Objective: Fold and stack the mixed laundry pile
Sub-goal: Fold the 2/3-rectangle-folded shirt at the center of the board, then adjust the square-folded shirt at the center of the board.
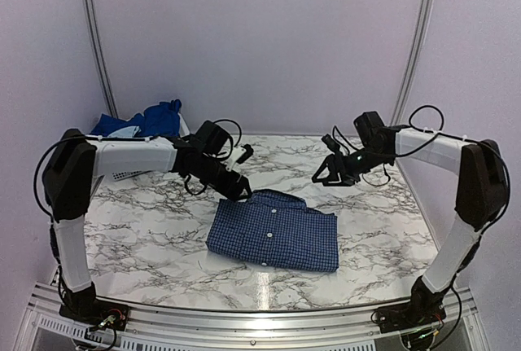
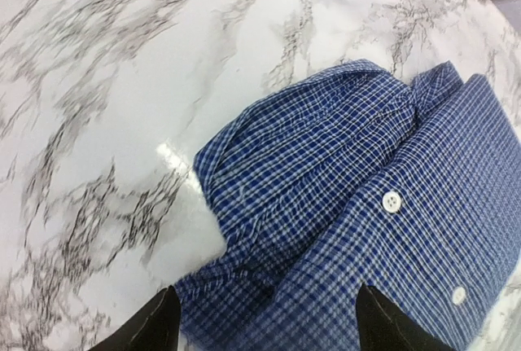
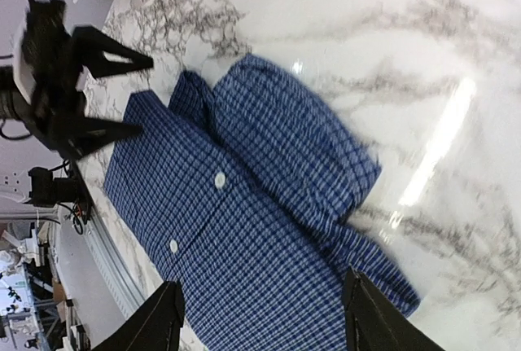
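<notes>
A navy checked shirt (image 1: pixel 273 233) lies folded into a neat rectangle at the middle of the marble worktop (image 1: pixel 138 233), its button strip facing up and its collar end toward the back. The left hand (image 2: pixel 264 290) hangs just over the shirt's back left corner with its two fingers (image 2: pixel 159 326) spread wide and nothing between them; the cloth lies flat on the worktop below them, released. The right hand (image 3: pixel 260 279) is raised over the worktop behind the shirt's right end, apart from it, and its fingers too are spread with nothing in them. From the right wrist view the shirt's folded sleeve side shows a few soft creases and two white buttons along the front. The rest of the laundry is at the back left corner: royal blue clothes (image 1: pixel 159 115) and a pale blue T-shirt (image 1: pixel 126 132) are heaped in a white slatted basket (image 1: pixel 122 175), partly hidden behind the left arm
</notes>
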Action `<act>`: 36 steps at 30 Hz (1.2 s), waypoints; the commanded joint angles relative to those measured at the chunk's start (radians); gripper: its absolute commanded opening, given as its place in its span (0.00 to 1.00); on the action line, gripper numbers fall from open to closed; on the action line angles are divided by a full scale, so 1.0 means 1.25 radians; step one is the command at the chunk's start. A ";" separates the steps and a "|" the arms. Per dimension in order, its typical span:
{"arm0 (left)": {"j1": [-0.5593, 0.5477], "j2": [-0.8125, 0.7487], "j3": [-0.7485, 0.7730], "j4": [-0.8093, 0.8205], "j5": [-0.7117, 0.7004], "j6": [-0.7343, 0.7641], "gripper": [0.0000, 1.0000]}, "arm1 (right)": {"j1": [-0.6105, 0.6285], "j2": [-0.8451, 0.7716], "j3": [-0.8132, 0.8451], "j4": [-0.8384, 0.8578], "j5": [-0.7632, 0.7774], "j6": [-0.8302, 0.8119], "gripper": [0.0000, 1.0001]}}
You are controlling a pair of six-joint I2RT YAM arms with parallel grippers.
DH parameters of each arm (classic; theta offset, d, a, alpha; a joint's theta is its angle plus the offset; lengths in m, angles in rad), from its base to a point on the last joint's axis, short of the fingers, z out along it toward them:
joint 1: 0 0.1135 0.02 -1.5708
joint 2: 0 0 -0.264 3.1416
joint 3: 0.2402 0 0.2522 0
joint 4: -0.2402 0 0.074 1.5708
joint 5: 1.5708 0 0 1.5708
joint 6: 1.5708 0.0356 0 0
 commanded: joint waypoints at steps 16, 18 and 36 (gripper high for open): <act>0.126 -0.102 -0.228 0.057 0.212 -0.245 0.73 | -0.011 -0.069 -0.271 0.115 0.097 0.062 0.70; 0.128 -0.099 -0.233 0.065 0.217 -0.249 0.73 | -0.012 -0.080 -0.273 0.107 0.122 0.066 0.73; 0.135 -0.056 -0.220 0.092 0.275 -0.271 0.53 | -0.014 -0.076 -0.308 0.125 0.101 0.088 0.48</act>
